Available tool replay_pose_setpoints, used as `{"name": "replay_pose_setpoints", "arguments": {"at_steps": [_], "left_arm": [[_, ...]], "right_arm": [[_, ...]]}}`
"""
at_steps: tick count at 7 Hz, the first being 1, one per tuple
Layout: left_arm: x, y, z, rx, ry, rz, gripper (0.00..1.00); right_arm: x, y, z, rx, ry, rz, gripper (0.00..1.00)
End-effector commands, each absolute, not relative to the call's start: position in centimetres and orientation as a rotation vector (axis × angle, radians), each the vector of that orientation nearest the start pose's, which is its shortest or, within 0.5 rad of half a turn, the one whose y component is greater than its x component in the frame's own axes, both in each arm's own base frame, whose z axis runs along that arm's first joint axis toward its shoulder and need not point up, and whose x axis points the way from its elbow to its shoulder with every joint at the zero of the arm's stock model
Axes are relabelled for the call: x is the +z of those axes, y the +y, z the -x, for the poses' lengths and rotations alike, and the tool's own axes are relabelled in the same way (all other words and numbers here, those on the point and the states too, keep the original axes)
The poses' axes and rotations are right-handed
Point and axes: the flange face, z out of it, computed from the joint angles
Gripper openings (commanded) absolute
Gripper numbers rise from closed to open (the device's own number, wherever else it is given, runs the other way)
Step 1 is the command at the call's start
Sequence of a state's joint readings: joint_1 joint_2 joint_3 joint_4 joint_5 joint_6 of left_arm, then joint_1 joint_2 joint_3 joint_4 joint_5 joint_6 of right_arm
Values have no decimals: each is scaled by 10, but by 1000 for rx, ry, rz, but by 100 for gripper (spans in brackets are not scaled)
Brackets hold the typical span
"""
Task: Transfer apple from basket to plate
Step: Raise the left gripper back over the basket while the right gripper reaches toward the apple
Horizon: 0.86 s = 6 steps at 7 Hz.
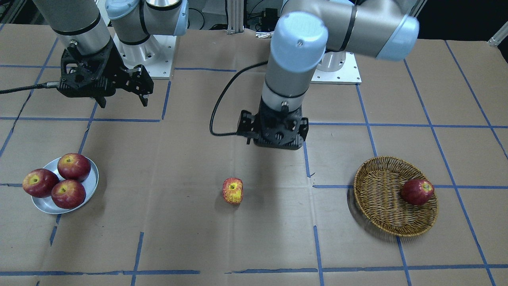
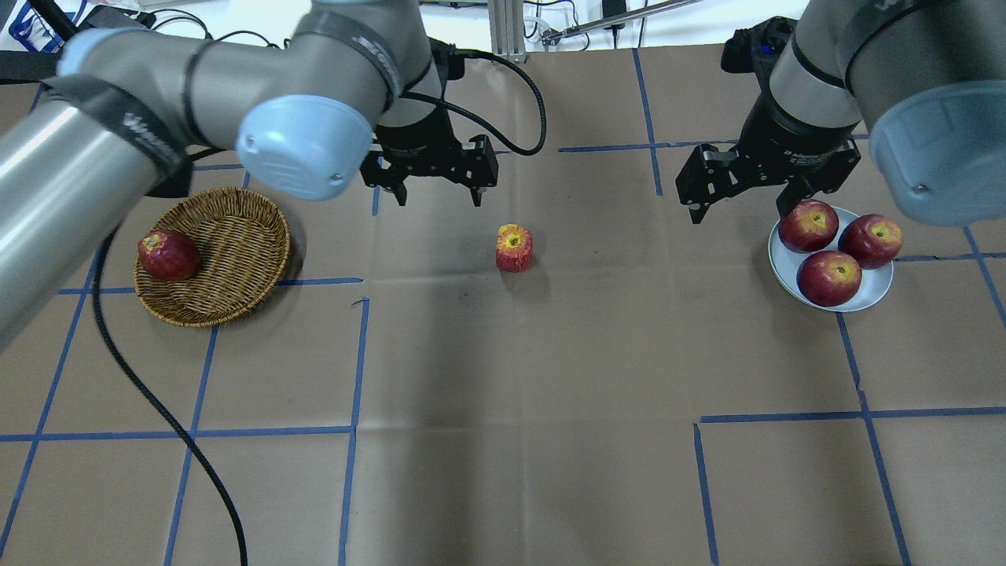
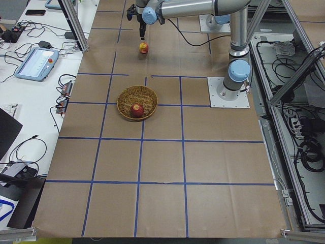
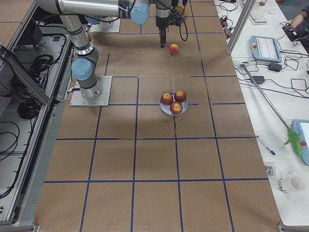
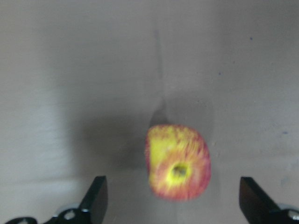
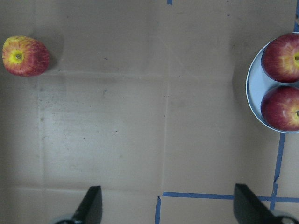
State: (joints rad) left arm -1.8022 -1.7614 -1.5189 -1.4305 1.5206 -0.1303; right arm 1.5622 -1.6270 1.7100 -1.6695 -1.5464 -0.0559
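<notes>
On the brown-papered table (image 2: 503, 393) the apple (image 2: 514, 248) lies between basket (image 2: 228, 255) and plate (image 2: 784, 267), near the wide-open, empty left gripper (image 2: 438, 196), right gripper (image 2: 740, 212) likewise open and empty; firm, smooth, roundish, it probably suits a grip across its middle.

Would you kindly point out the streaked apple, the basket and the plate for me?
streaked apple (image 2: 514, 248), overhead view, middle of its body
basket (image 2: 236, 236), overhead view, bare woven floor
plate (image 2: 780, 259), overhead view, bare inner rim

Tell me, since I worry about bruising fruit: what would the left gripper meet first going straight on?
Most likely the apple, centred between the open left gripper fingers in its wrist view. The overhead view hints at an offset, so it might meet the paper beside it.
</notes>
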Motion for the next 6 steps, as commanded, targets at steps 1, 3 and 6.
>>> {"name": "replay_pose_setpoints", "arguments": {"at_steps": [1, 3, 6], "left_arm": [[506, -459, 202, 71, 3164, -292, 99], [503, -448, 194, 90, 3147, -399, 99], [482, -450, 185, 121, 3060, -459, 99]], "right_arm": [[459, -468, -138, -39, 3115, 53, 100], [438, -480, -184, -80, 3113, 27, 100], [375, -498, -293, -120, 3099, -23, 100]]}}
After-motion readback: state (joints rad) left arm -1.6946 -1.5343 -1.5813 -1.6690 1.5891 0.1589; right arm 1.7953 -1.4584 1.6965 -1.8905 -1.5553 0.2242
